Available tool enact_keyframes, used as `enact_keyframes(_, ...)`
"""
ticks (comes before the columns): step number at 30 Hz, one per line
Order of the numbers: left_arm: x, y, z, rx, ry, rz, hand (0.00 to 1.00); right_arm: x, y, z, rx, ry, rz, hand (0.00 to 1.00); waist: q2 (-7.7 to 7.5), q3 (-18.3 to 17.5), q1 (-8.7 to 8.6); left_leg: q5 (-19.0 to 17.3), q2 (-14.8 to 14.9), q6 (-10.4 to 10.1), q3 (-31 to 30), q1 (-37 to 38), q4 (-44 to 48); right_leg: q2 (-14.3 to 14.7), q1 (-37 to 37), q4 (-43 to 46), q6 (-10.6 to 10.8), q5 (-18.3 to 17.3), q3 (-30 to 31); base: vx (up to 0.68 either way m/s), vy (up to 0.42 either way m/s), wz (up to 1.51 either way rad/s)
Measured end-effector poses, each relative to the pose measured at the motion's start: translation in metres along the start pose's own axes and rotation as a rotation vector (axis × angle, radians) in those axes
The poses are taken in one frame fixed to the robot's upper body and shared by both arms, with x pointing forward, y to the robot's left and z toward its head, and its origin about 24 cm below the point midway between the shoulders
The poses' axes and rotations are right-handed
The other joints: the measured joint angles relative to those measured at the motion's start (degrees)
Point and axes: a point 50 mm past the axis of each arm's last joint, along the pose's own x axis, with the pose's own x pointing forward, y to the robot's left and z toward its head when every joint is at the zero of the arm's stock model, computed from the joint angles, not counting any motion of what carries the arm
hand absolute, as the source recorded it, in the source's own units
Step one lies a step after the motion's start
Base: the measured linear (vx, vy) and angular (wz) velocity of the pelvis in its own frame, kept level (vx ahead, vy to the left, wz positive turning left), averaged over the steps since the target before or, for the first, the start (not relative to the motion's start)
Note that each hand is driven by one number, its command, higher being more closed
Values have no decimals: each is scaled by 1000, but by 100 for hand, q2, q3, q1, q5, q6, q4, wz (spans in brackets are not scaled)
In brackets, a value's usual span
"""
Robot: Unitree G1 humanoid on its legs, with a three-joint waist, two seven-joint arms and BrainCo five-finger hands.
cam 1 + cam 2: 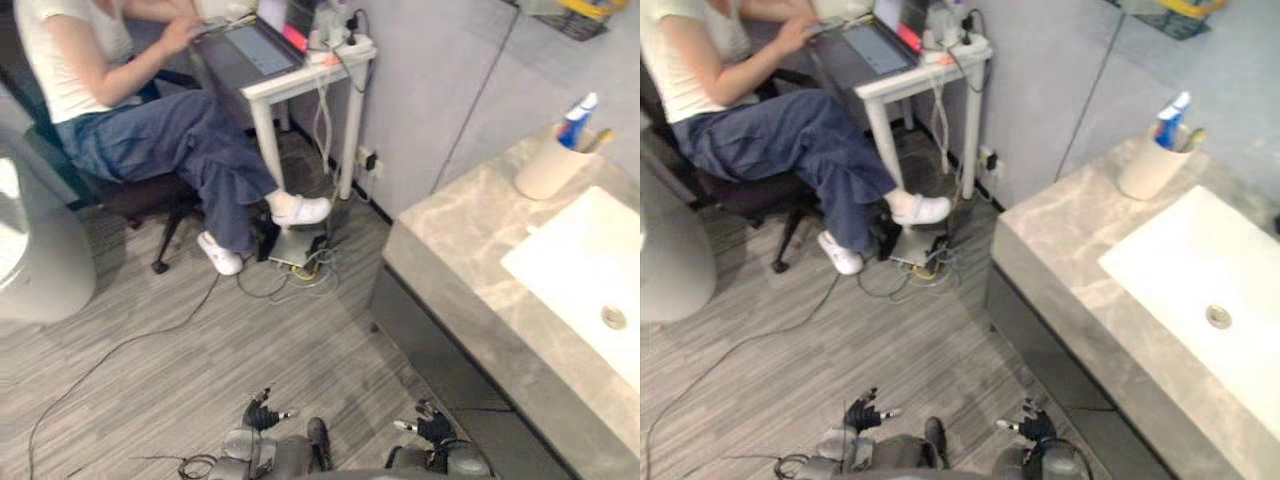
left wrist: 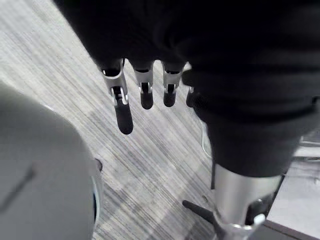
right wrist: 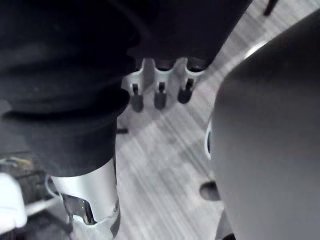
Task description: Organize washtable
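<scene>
My left robot hand (image 1: 262, 414) hangs low at 6 o'clock in the eye views, just toward 7. Its fingers are straight and loose, fully spread, and it grasps nothing. In its wrist view the dark tips point down over the grey plank floor (image 1: 200, 350). My right robot hand (image 1: 434, 428) hangs beside it, just toward 5 o'clock. It is likewise released, fingers relaxed and empty, with bare floor past them in its own wrist view. Both are well apart from the counter (image 1: 470, 250).

The counter, grey marble, runs from 3 o'clock down to 5 o'clock. A white sink (image 1: 580, 260) is set into it at 3 o'clock, with its drain (image 1: 613, 317) toward the near side. At 2 o'clock, on the far end of the counter, a cream cup (image 1: 545, 170) stands upright just beside the far corner of the sink. A blue and white tube (image 1: 577, 120) sticks out of the cup, with a yellow brush (image 1: 600, 140) leaning at the cup's rim.

At 11 o'clock a person (image 1: 150, 130) sits on a dark chair (image 1: 130, 195), hands at a laptop (image 1: 250, 50) on a white desk (image 1: 300, 85) at 12 o'clock. A power strip (image 1: 345, 40) lies on the desk's near corner, and cables (image 1: 300, 270) trail from it to the floor by the person's white shoes.
</scene>
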Motion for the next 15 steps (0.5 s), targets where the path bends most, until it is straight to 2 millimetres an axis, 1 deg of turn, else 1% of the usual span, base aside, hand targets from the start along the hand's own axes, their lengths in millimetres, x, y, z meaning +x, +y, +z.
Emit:
enact_keyframes(1,0,2,-1,3,4,3,0,0,1,1,-4,-2,3,0,-5,25,1,-3,-9,8,-132,101,-16,107,-23,189,-38,-52,217,165,45,98)
enact_keyframes(2,-1,3,-3,4,9,6,0,1,5,2,-28,-5,21,0,23,45,21,8,-16,-3,-350,269,-121,311,-101,345,-69,-154,546,185,-24,100)
enact_keyframes(3,-1,3,-3,2,10,7,0,1,7,3,-49,-10,31,0,0,33,27,31,-18,24,-615,377,-169,528,-201,345,-67,-261,702,185,-37,101)
enact_keyframes(5,0,1,0,0,3,4,0,2,10,6,-66,-20,43,0,-17,29,0,34,-17,30,-998,391,-161,831,-474,276,-107,-320,987,172,-70,111)
enact_keyframes(6,1,-2,2,-9,-3,-2,0,1,10,6,-72,-21,45,0,-2,37,-3,58,-20,67,-1356,397,-131,1110,-685,100,-77,-348,1327,207,-115,150)
enact_keyframes(7,1,-4,3,-11,-4,-6,0,2,9,7,-71,-25,43,0,4,43,-11,67,-21,44,-1589,443,-105,1288,-783,-99,-69,-341,1688,285,-176,181)
enact_keyframes(8,2,-6,3,-15,-1,-10,0,1,9,6,-71,-22,44,0,-7,36,-16,59,-81,-19,-1963,510,-67,1471,-768,-451,-38,-291,2106,273,-198,195)
enact_keyframes(9,1,-8,2,-20,2,-12,0,1,10,5,-71,-18,48,0,-70,7,18,22,-194,-93,-2318,576,-40,1430,-758,-825,-153,-53,2355,339,-281,202)
enact_keyframes(10,1,-7,3,-26,-2,-9,0,1,12,3,-68,-12,53,0,-168,-22,50,-34,-317,-187,-2566,577,40,1260,-737,-1100,-210,393,2309,281,-274,171)
enact_keyframes(11,2,-8,3,-34,-1,-9,0,1,13,3,-67,-10,57,0,-193,-18,65,-82,-345,-261,-2739,572,146,1169,-671,-1059,-263,595,2134,268,-298,163)
enact_keyframes(12,2,-10,6,-82,-7,2,0,3,12,9,-71,-27,61,0,50,-42,161,-134,-184,-486,-2946,477,239,1185,-528,-1174,-328,640,1692,230,-274,130)
enact_keyframes(14,1,-15,5,-127,0,6,0,5,12,17,-77,-48,65,0,170,2,170,-125,-25,-568,-2998,385,200,1189,-392,-1301,-362,624,1245,180,-239,128)
enact_keyframes(15,1,-18,5,-133,0,1,0,6,13,21,-76,-55,67,0,242,8,167,-61,99,-686,-2820,325,135,1172,-284,-1331,-401,622,944,119,-192,156)
